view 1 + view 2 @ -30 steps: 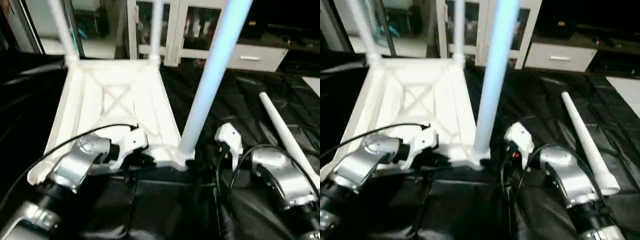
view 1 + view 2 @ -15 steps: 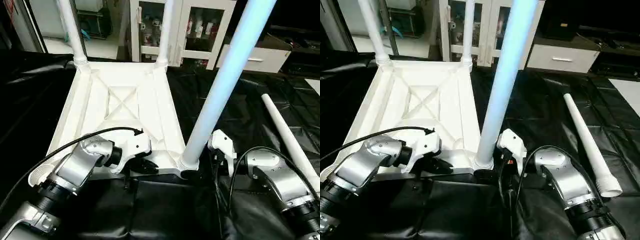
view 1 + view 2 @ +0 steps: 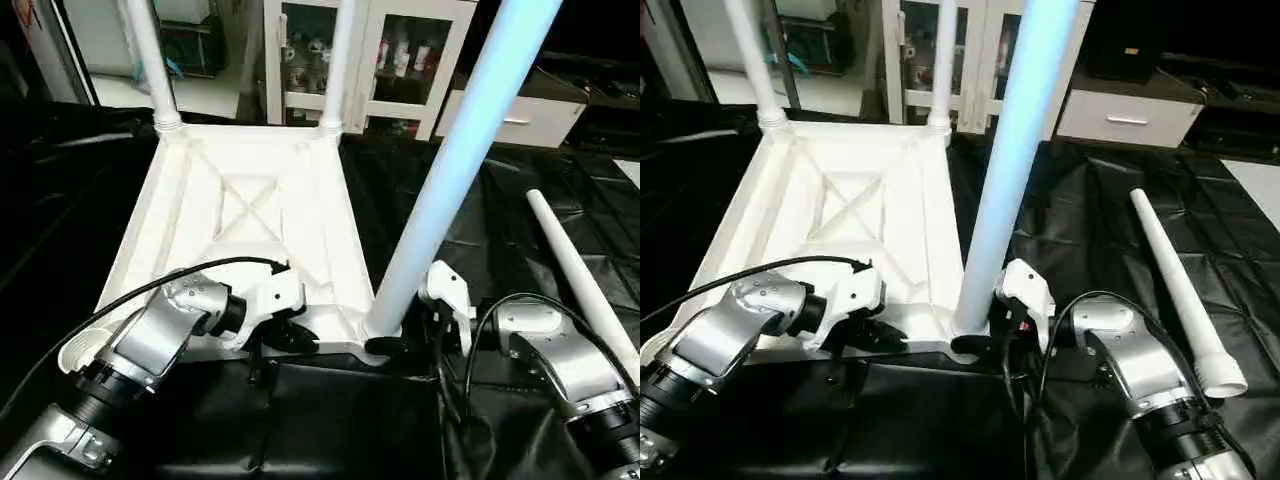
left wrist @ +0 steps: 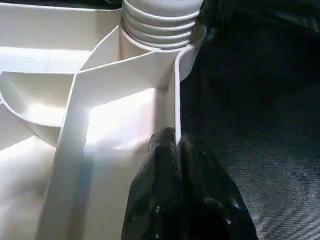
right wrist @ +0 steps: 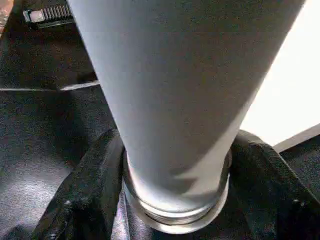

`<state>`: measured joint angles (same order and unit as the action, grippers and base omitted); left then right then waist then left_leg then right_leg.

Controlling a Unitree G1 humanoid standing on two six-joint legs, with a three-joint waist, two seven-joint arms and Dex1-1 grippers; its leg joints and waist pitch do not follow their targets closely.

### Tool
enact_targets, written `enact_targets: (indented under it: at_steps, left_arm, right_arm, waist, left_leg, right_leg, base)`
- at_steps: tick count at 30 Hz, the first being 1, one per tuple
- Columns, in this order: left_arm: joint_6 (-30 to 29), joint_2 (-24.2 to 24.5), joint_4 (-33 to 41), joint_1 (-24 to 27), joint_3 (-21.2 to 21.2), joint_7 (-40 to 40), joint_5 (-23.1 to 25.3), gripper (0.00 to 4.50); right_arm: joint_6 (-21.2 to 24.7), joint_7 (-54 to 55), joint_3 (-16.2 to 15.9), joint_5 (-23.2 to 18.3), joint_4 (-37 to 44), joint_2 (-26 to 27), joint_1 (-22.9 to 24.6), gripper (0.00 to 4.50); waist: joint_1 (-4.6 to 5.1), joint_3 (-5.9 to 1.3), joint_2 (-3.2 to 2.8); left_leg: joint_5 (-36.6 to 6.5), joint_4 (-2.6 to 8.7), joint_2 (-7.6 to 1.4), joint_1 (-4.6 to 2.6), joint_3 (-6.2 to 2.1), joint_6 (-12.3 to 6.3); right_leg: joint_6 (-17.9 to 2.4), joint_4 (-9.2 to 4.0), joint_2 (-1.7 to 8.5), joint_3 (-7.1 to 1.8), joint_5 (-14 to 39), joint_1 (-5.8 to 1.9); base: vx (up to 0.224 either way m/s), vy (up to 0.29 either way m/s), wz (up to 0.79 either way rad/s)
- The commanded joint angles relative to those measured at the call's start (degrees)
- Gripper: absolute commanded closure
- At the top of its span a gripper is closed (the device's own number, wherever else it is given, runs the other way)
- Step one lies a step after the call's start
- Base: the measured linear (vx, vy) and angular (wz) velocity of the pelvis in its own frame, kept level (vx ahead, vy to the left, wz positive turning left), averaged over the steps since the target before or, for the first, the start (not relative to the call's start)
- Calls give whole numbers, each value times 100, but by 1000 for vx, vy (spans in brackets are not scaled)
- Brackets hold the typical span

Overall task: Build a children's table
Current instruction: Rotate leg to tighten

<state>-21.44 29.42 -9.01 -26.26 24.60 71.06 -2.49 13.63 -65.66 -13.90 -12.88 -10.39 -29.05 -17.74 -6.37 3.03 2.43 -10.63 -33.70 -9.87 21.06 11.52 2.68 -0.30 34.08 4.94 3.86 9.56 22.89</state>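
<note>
The right gripper (image 5: 175, 220) clasps the leg (image 3: 1012, 170) seated in the table top's (image 3: 250, 215) near corner socket (image 4: 162, 30). The left gripper (image 4: 175, 150) is clenched on the top's rim — a spare leg (image 3: 1180, 290) lies apart.

A lived-in room or lab: a white glass-door cabinet (image 3: 370, 60) at the upper centre holds small objects, and black sheeting (image 3: 520, 210) covers the floor.

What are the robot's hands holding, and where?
Left gripper pinches the table top by its near edge wall. Right gripper grips the near leg at its base.
</note>
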Motion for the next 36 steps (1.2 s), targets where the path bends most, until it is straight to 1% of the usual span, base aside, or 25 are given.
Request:
enact_targets:
  at_steps: [1, 11, 12, 14, 16, 17, 18, 19, 20, 21, 22, 23, 24, 25, 26, 27, 28, 29, 30, 31, 32, 33, 34, 35, 36]
  left_arm:
    - [-57, -34, 17, 142, 399, 223, 79, 450]
    - [-64, -16, 61, 189, 444, 215, 109, 450]
    - [-58, -28, 59, 200, 449, 195, 119, 450]
    - [-50, -35, 52, 203, 449, 182, 124, 450]
    - [-97, -164, -41, 184, 375, -112, 195, 450]
    - [-224, -371, -166, 133, 230, -493, 219, 450]
    - [-308, -487, -231, 101, 146, -690, 218, 450]
    - [-447, -739, -362, 18, -13, -1071, 207, 450]
    - [-529, -886, -430, -34, -90, -1279, 206, 450]
    - [-703, -1089, -511, -102, -189, -1581, 216, 450]
    - [-721, -1113, -521, -110, -197, -1615, 219, 450]
    - [-966, -1453, -748, -249, -305, -2201, 348, 450]
    - [-966, -1453, -748, -249, -305, -2201, 348, 450]
    - [-1020, -1581, -867, -309, -343, -2424, 403, 450]
    - [-1101, -1726, -1007, -382, -392, -2702, 473, 450]
    - [-1049, -1916, -1257, -504, -444, -3138, 609, 450]
    - [-1049, -1916, -1257, -504, -444, -3138, 609, 450]
    - [-972, -1983, -1374, -560, -457, -3322, 677, 450]
    - [-817, -2108, -1575, -653, -485, -3624, 804, 450]
    - [-605, -2265, -1830, -783, -495, -3989, 966, 450]
    - [-525, -2338, -1905, -833, -505, -4127, 996, 450]
    - [-479, -2387, -1926, -861, -519, -4175, 981, 450]
    - [-469, -2397, -1927, -866, -521, -4180, 977, 450]
    - [-344, -2425, -1932, -904, -487, -4164, 981, 450]
    - [-281, -2417, -1922, -915, -459, -4113, 983, 450]
  right_arm:
    - [13, -111, -5, -21, -6, -77, 2, 175]
    - [-81, -188, -86, 76, -134, -98, 13, 180]
    - [-80, -125, -78, 102, -197, -61, 10, 180]
    - [-80, -88, -73, 118, -230, -41, 7, 180]
    - [-60, 382, 54, 200, -478, 186, -57, 180]
    - [38, 908, 201, 243, -724, 444, -137, 180]
    - [103, 1158, 271, 253, -835, 570, -174, 181]
    - [213, 1699, 411, 269, -1060, 864, -250, 181]
    - [261, 2016, 481, 279, -1173, 1046, -287, 181]
    - [329, 2423, 559, 297, -1285, 1285, -326, 181]
    - [330, 2476, 563, 306, -1301, 1313, -332, 181]
    - [315, 3326, 642, 480, -1578, 1717, -451, 181]
    - [315, 3326, 642, 480, -1578, 1717, -451, 181]
    - [305, 3666, 685, 536, -1706, 1876, -511, 181]
    - [264, 4040, 718, 614, -1854, 2037, -584, 181]
    - [187, 4640, 806, 716, -2104, 2280, -713, 181]
    - [187, 4640, 806, 716, -2104, 2280, -713, 182]
    - [157, 4894, 859, 749, -2218, 2380, -772, 182]
    - [78, 5368, 1033, 756, -2421, 2597, -884, 182]
    - [-28, 5881, 1212, 761, -2694, 2869, -1042, 182]
    - [-95, 6035, 1200, 824, -2786, 2950, -1105, 182]
    - [-183, 6113, 1176, 870, -2825, 2992, -1142, 182]
    - [-204, 6129, 1175, 877, -2832, 3003, -1150, 182]
    - [-319, 6189, 1182, 886, -2894, 3064, -1217, 182]
    - [-380, 6199, 1211, 867, -2908, 3077, -1254, 182]
  waist:
    - [25, -343, -7]
    - [19, -347, -3]
    - [17, -348, -12]
    - [17, -350, -6]
    - [33, -343, -13]
    - [44, -335, -12]
    - [81, -297, -20]
    - [107, -276, -15]
    - [182, -248, -2]
    - [224, -245, 15]
    - [260, -239, 5]
    - [333, -253, -69]
    - [391, -245, -91]
    - [443, -246, -89]
    - [500, -235, -173]
    - [537, -224, -194]
    - [559, -198, -193]
    - [544, -183, -201]
    - [513, -148, -209]
    - [456, -151, -205]
    - [11, -165, -172]
    - [146, -267, 257]
    - [70, -254, 377]
    - [49, -186, 231]
    - [20, -267, 256]
  left_leg:
    - [-1424, 440, -386, -129, -177, -60]
    - [-1430, 440, -387, -128, -183, -50]
    - [-1441, 439, -385, -131, -184, -47]
    - [-1448, 439, -384, -132, -183, -42]
    - [-1512, 444, -381, -129, -187, -16]
    - [-1573, 455, -379, -118, -193, 8]
    - [-1890, 472, -376, -151, -194, 102]
    - [-2123, 470, -366, -170, -208, 175]
    - [-2751, 443, -328, -270, -272, 346]
    - [-2851, 437, -322, -271, -303, 369]
    - [-2893, 446, -319, -254, -333, 378]
    - [-3065, 455, -335, -250, -392, 399]
    - [-3213, 472, -354, -260, -417, 417]
    - [-3348, 497, -365, -231, -463, 444]
    - [-3761, 575, -404, -217, -524, 498]
    - [-4096, 648, -442, -213, -550, 535]
    - [-4257, 686, -448, -215, -547, 546]
    - [-4514, 752, -459, -227, -519, 564]
    - [-4716, 918, -487, -133, -434, 568]
    - [-4777, 1054, -529, -34, -374, 574]
    - [-4718, 1441, -659, 480, -120, 448]
    - [-3443, 733, -336, -235, 198, 264]
    - [-2430, -308, -129, -770, 4, 293]
    - [-955, -512, 57, -176, -313, -97]
    - [-711, -487, 125, 143, -467, -101]
  right_leg:
    - [-1177, -374, 418, -297, 1571, -210]
    - [-1171, -371, 418, -293, 1568, -214]
    - [-1172, -372, 418, -292, 1574, -213]
    - [-1169, -374, 417, -292, 1570, -215]
    - [-1176, -381, 419, -290, 1614, -202]
    - [-1160, -396, 421, -289, 1706, -209]
    - [-1104, -446, 413, -281, 2101, -164]
    - [-1054, -473, 414, -265, 2417, -147]
    - [-708, -620, 441, -183, 3545, -101]
    - [-563, -652, 457, -151, 3832, -111]
    - [-449, -686, 467, -112, 4009, -139]
    - [-273, -770, 482, 6, 4106, -187]
    - [-289, -788, 472, 64, 3992, -193]
    - [-261, -791, 456, 128, 3863, -244]
    - [-267, -778, 420, 217, 3558, -316]
    - [-330, -714, 396, 231, 3202, -345]
    - [-347, -702, 373, 252, 3142, -333]
    - [-350, -647, 326, 288, 3109, -350]
    - [-373, -467, 237, 308, 3091, -403]
    - [-374, -214, 170, 283, 2932, -511]
    - [-278, 913, 17, 30, 2067, -839]
    - [27, 273, 103, -388, 3380, -129]
    - [187, -746, 566, -438, 5425, 546]
    - [286, -908, 825, -1009, 6673, 78]
    - [260, -687, 867, -966, 6212, -302]
  base:
    - [0, 0, 0]
    - [0, 0, 0]
    - [0, 0, 0]
    - [0, 0, 0]
    - [0, 0, 0]
    - [0, 0, 0]
    - [0, 0, 0]
    - [0, 0, 0]
    - [0, 0, 0]
    - [-73, 5, -6]
    - [-71, 16, -14]
    - [-71, 16, -14]
    - [-56, 29, -15]
    - [-51, 37, -13]
    - [-51, 37, -13]
    - [0, 0, 0]
    - [-53, 11, -1]
    - [-53, 11, -1]
    - [-65, -3, 5]
    - [-102, -42, 15]
    - [-102, -42, 15]
    - [-24, -123, 31]
    - [37, -170, 22]
    - [37, -170, 22]
    - [65, -81, -16]
